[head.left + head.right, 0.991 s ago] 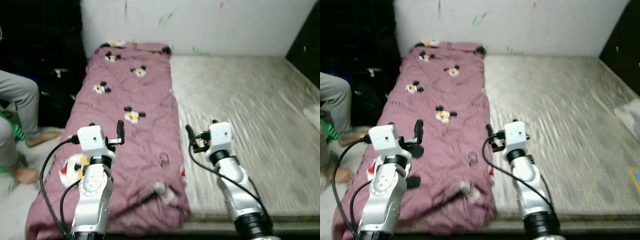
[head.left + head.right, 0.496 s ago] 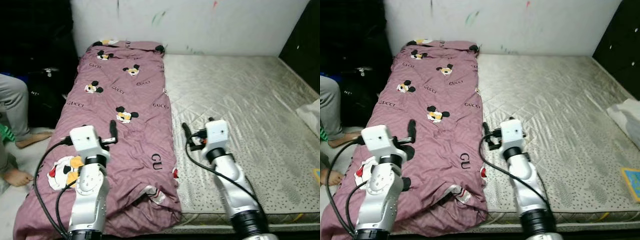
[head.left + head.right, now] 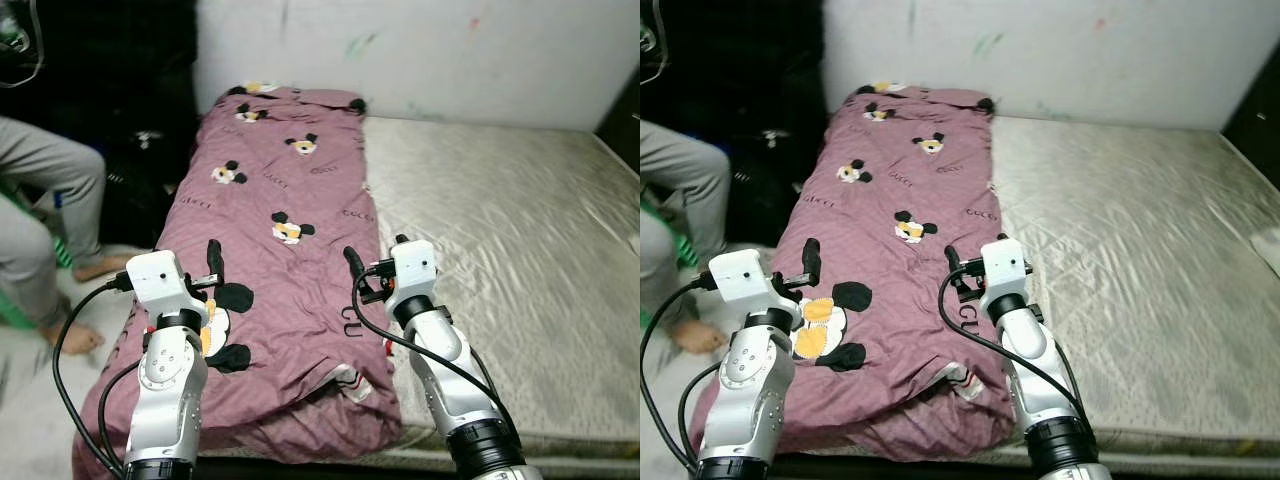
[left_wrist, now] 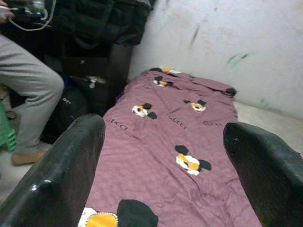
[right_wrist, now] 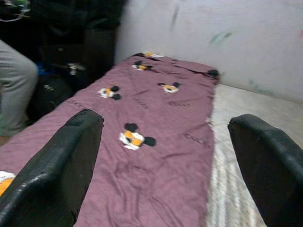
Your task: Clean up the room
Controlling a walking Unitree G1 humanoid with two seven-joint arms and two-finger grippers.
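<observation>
Blanket [image 3: 290,250]: maroon, cartoon-mouse print, folded into a long strip down the left side of the bare mattress [image 3: 510,240], from the wall to the foot, where its end lies rumpled.

Left eye view: left gripper [image 3: 213,262] held up over the blanket's near left part, right gripper [image 3: 352,266] over its right edge. Neither touches cloth. A person's grey trouser leg [image 3: 60,190] and bare foot [image 3: 70,338] sit on the floor just beside the bed's left side.

Right eye view: same layout; the rumpled end hangs slightly over the mattress foot.

Left wrist view: both black fingers [image 4: 71,165] stand wide apart, nothing between them; blanket runs ahead toward the wall.

Right wrist view: fingers [image 5: 57,165] likewise spread wide and empty; picture soft, so cloth detail is probably unreliable here.

Risk, as judgement: a one-sided pinch may drag the strip off the left edge toward the person. Loose layered folds could let a jaw catch only the top layer.
</observation>
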